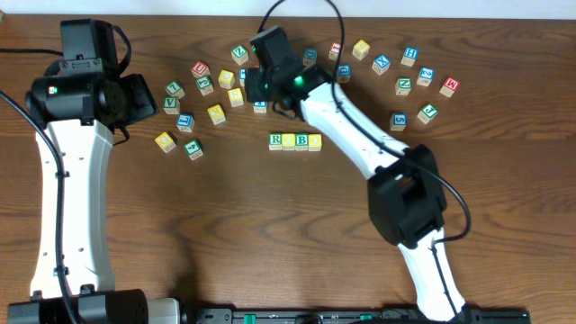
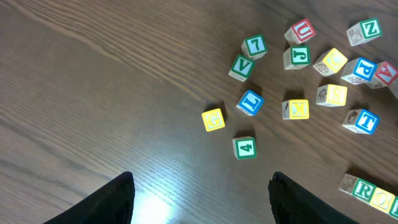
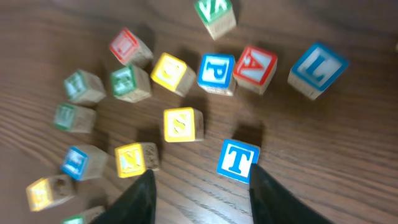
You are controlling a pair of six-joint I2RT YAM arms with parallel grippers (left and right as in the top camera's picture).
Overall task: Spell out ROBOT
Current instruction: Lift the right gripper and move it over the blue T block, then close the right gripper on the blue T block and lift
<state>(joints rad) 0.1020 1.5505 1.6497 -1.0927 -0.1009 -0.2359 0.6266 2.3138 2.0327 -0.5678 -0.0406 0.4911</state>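
Note:
A row of four blocks (image 1: 294,140) lies mid-table, with a green R at its left end and a green B third; the two yellow ones I cannot read. The row's left end also shows in the left wrist view (image 2: 371,193). A blue T block (image 3: 237,160) sits on the table, just beyond my right finger's tip; it also shows in the overhead view (image 1: 260,106) and the left wrist view (image 2: 360,121). My right gripper (image 3: 199,177) is open and empty, low over the block cluster. My left gripper (image 2: 202,186) is open and empty over bare wood at the left.
Loose letter blocks lie scattered behind the row, among them a yellow S (image 3: 182,124), a blue P (image 3: 216,71), a red A (image 3: 255,66) and a blue L (image 3: 318,70). Another group (image 1: 409,81) lies at the back right. A yellow G (image 2: 213,119) and a green 4 (image 2: 245,147) lie near my left gripper.

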